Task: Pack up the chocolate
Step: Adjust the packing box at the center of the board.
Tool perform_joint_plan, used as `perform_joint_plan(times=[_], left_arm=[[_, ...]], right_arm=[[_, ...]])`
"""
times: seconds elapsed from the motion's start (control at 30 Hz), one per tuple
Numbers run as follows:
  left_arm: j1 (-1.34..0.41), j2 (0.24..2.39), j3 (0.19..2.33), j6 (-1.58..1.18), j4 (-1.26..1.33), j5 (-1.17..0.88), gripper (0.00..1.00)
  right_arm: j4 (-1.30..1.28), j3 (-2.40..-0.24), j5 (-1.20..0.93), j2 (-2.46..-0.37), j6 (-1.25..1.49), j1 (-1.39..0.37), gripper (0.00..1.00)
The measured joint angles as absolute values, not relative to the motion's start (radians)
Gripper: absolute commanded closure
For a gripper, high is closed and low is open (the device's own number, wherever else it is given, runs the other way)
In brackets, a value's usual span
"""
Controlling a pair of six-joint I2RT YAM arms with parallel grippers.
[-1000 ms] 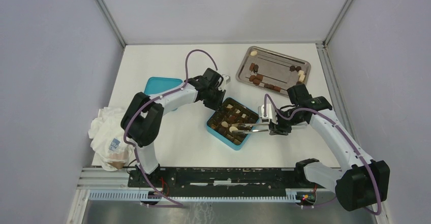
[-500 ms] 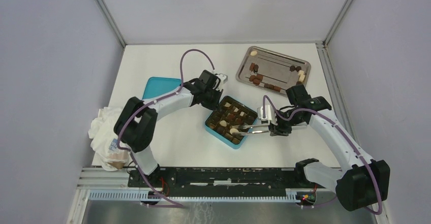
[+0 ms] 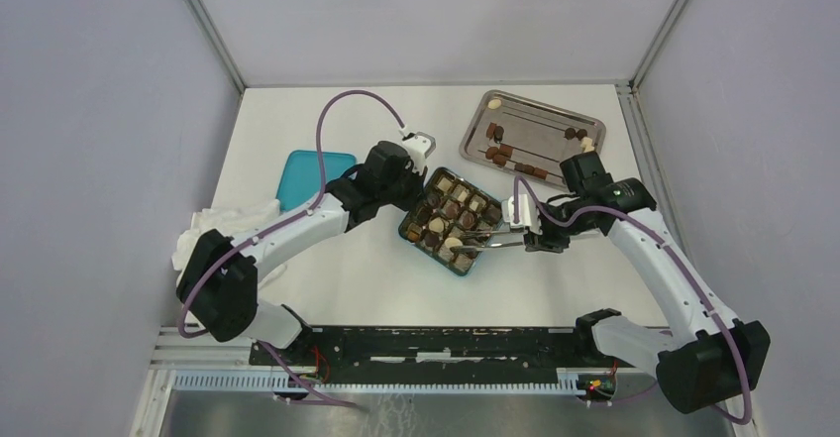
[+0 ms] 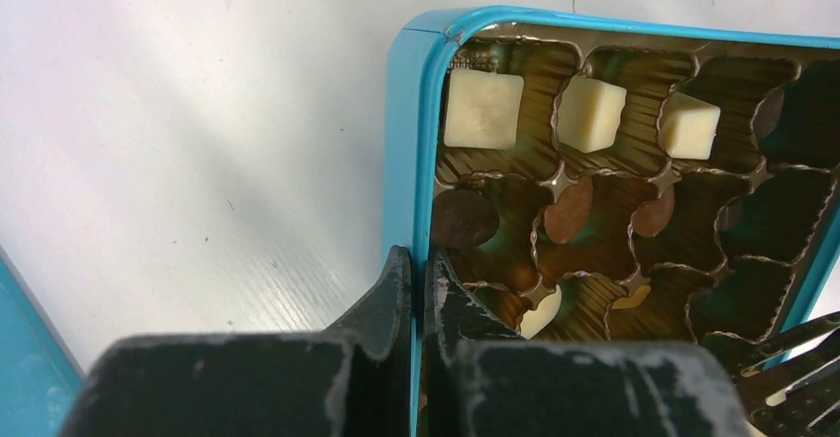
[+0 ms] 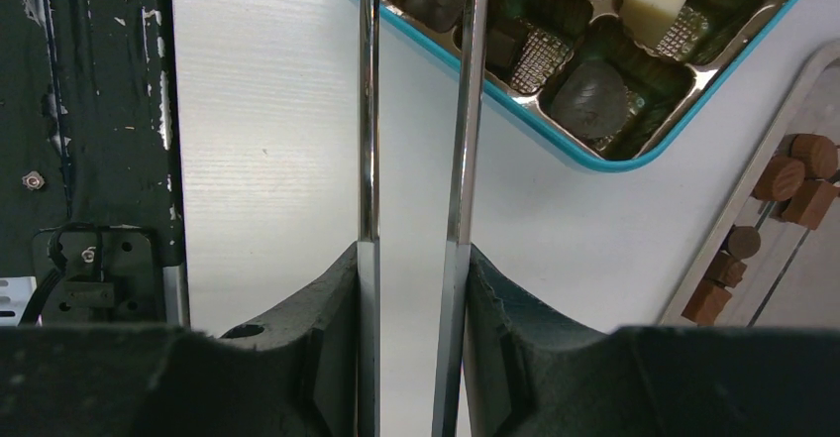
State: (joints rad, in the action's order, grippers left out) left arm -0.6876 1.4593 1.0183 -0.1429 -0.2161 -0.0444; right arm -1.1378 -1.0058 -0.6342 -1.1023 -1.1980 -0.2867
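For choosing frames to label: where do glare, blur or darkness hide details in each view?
Left wrist view: the table is washed out, the left tool blurred and dark. Right wrist view: glare streaks on the tweezers; the right tool soft. Top view: even light, but the chocolate looks tiny.

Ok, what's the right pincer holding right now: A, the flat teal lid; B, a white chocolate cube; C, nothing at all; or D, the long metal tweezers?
D: the right pincer is closed on the long metal tweezers, whose two blades run out between its fingers toward the square teal box.
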Motion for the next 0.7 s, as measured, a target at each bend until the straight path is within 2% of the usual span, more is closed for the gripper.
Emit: perform_joint_plan(times=[0.5,0.7], left_arm=[[-0.696,1.448,0.997,-0.121,-0.21,-0.028,0.98],[-0.696,1.46,0.997,-0.121,-0.212,-0.028,0.98]], right_arm=[[-1.067,-0.985,-0.535,-1.105,-1.113,-0.434,0.99],[-1.032,-0.984,-0.492,-1.133,-1.074,-0.481,0.93]])
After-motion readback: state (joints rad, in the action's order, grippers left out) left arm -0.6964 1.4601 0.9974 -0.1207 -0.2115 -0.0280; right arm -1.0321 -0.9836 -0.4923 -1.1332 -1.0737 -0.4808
